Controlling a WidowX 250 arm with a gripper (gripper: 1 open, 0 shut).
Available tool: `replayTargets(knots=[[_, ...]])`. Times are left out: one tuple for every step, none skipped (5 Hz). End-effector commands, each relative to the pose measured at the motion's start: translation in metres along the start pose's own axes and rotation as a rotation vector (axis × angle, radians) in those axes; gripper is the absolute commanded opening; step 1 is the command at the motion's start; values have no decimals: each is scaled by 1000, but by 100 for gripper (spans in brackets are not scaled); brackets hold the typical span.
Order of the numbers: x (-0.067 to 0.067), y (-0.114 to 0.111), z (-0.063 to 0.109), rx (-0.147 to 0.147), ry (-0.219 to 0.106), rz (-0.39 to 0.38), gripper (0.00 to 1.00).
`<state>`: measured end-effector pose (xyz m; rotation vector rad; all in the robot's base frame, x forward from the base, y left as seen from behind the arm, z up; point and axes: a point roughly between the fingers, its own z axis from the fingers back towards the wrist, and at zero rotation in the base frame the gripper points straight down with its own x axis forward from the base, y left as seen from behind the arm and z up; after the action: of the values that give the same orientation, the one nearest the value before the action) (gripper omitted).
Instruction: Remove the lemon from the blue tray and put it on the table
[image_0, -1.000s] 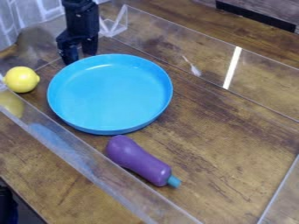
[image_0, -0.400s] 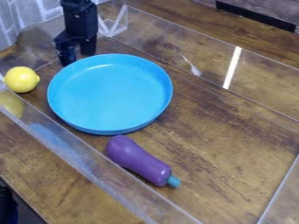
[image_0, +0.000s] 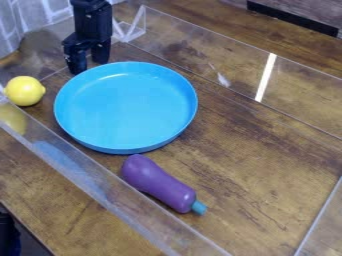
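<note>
**Lemon already off the tray, claw empty beside the dish**

Camera view: the small, round, bright yellow lemon (image_0: 24, 90) sits on the dark brown wood-plank tabletop (image_0: 254, 150), at the left of the scene, just outside the rim of the large, round, shallow blue plastic tray (image_0: 127, 106). Lemon and rim look apart, with a thin strip of wood between them. The inside of the tray is bare. The black claw (image_0: 86, 58) points down at the far-left edge of the tray, close to its rim; its fingers stand wide and nothing is between them. A purple eggplant with a teal stem (image_0: 160, 184) lies on the tabletop near the front, just clear of the tray's near rim.

Judging from this, the placing looks done and what is left is a clean retreat. To do that well, the claw should rise straight up before travelling sideways, so that its fingers do not catch the tray's raised rim or nudge the lemon, which would roll easily on the glossy sheet.
</note>
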<state>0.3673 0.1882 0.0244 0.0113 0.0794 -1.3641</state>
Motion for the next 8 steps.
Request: replayTargets(knots=[[-7, 9, 33, 59, 18, 60, 100], [-6, 10, 41, 54, 17, 108, 100], [0, 14, 42, 56, 17, 100, 100], [6, 19, 42, 58, 17, 93, 100], [8, 19, 41, 64, 18, 53, 100], [6, 19, 41, 66, 15, 12, 100], [3, 22, 33, 68, 13, -26, 100], [0, 25, 26, 70, 11, -59, 100]])
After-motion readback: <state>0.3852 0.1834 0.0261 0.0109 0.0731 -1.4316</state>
